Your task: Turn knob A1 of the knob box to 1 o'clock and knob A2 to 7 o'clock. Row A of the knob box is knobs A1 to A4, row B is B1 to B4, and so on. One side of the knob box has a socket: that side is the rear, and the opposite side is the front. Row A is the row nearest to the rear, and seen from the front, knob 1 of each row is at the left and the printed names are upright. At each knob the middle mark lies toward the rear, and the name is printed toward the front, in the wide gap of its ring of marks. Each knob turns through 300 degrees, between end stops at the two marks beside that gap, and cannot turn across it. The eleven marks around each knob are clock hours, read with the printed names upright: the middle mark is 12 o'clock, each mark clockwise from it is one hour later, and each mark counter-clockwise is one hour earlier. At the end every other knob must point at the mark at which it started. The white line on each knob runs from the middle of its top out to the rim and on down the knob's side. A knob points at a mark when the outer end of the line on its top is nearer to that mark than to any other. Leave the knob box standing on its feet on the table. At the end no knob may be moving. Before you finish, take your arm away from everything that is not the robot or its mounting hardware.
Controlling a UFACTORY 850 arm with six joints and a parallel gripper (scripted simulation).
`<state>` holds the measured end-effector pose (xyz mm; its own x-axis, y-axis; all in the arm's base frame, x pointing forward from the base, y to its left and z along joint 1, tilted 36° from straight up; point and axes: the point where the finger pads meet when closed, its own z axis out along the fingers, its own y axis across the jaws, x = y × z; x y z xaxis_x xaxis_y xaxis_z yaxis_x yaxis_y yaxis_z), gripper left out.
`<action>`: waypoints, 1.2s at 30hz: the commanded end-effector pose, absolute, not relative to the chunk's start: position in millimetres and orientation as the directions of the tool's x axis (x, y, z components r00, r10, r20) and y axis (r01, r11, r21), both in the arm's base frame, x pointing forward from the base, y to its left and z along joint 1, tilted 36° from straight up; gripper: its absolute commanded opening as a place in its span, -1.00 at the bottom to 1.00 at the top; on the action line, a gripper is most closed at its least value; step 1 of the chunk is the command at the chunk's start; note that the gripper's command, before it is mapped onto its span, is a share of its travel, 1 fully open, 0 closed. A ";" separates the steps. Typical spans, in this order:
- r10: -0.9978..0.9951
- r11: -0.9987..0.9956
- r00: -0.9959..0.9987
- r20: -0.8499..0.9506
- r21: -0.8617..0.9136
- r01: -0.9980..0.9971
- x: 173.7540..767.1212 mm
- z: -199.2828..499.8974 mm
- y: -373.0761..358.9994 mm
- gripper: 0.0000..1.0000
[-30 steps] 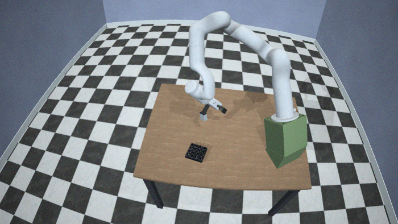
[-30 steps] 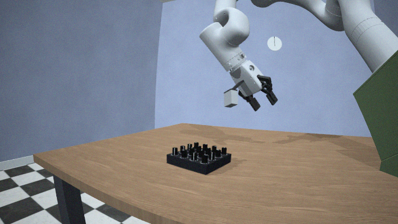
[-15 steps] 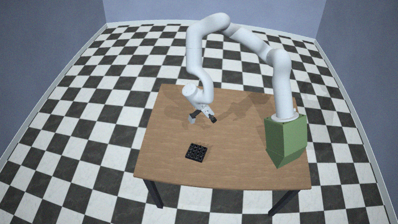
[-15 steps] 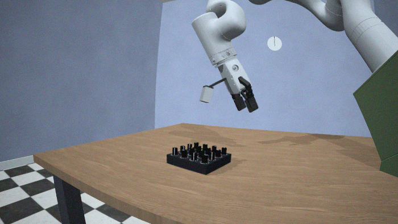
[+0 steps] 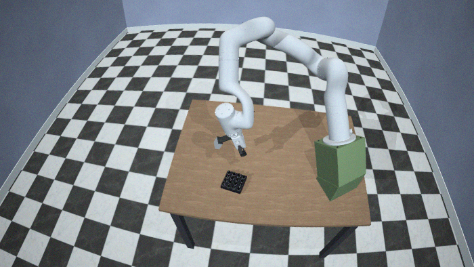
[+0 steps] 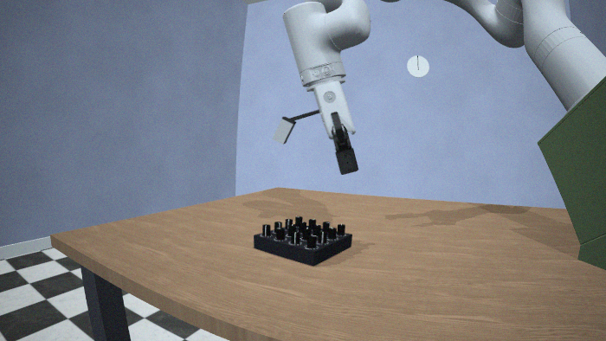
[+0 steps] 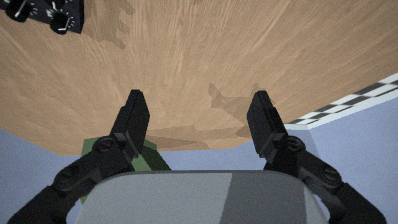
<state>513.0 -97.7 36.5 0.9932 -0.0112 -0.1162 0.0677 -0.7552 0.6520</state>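
The black knob box (image 5: pixel 233 189) (image 6: pixel 299 254) stands on its feet on the wooden table (image 5: pixel 291 193) (image 6: pixel 433 273) (image 7: pixel 225 50), near the front left part. Several black knobs rise from its top; their white lines are too small to read. In the wrist view only a corner of the knob box (image 7: pixel 76 7) shows at the top left, with two knobs. My gripper (image 5: pixel 241 152) (image 6: pixel 346 164) (image 7: pixel 198 103) is open and empty. It hangs well above the table, behind the box and apart from it, pointing down at bare wood.
The arm's green pedestal (image 5: pixel 340 166) (image 6: pixel 580 173) (image 7: pixel 150 156) stands at the table's right side. A white round disc (image 6: pixel 418 67) hangs on the back wall. The checkered floor surrounds the table; its front edge is nearest to the box.
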 end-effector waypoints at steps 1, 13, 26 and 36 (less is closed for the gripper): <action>-0.038 -0.755 0.999 -0.010 0.656 -0.022 529.2 29.7 -80.9 1.00; -0.135 -0.780 0.966 0.222 0.577 -0.242 564.9 12.2 -28.4 1.00; -0.233 -0.796 0.900 0.369 0.459 -0.395 588.1 -1.4 18.7 1.00; -0.247 -0.797 0.889 0.385 0.442 -0.413 590.7 -3.1 25.0 1.00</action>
<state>589.8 23.8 -3.5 0.8912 -0.2470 0.3804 -0.4105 -0.7961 0.4447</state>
